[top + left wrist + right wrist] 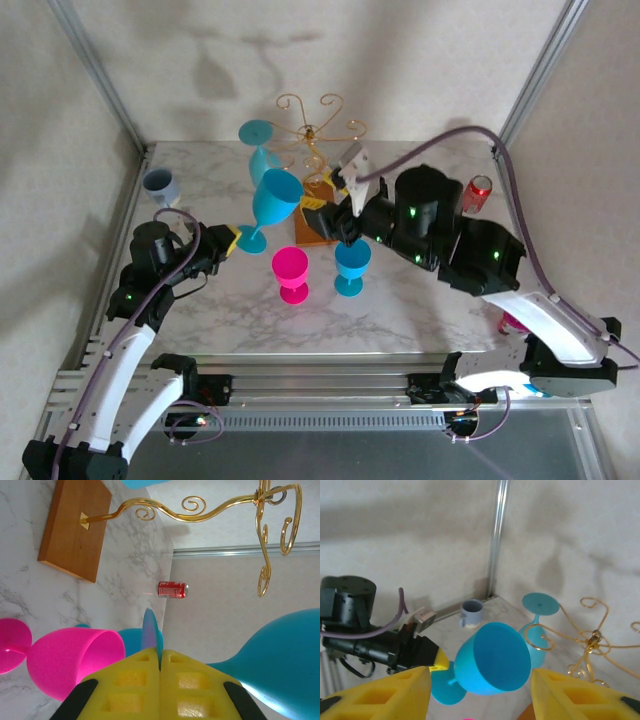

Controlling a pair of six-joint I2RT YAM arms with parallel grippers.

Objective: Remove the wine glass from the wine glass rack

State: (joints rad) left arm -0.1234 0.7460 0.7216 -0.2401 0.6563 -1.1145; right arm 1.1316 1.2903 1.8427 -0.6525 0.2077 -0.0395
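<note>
My left gripper (pixel 236 240) is shut on the foot rim of a blue wine glass (pixel 275 198). The glass stands tilted just left of the gold wire rack (pixel 310 128), free of its arms. In the left wrist view the yellow pads (pixel 135 685) pinch the thin blue foot (pixel 149 630), and the bowl (pixel 280 665) bulges at the right. A second blue glass (pixel 262 150) hangs upside down on the rack. My right gripper (pixel 336 228) is open over the rack's wooden base (pixel 308 228). Its pads (pixel 390 695) frame the held glass's bowl (pixel 495 657) without touching it.
A pink glass (pixel 291 272) and a small blue glass (pixel 352 266) stand upright in front of the rack. A grey-blue mug (pixel 160 183) sits at the back left and a red can (pixel 478 193) at the back right. Walls and metal posts close in the table.
</note>
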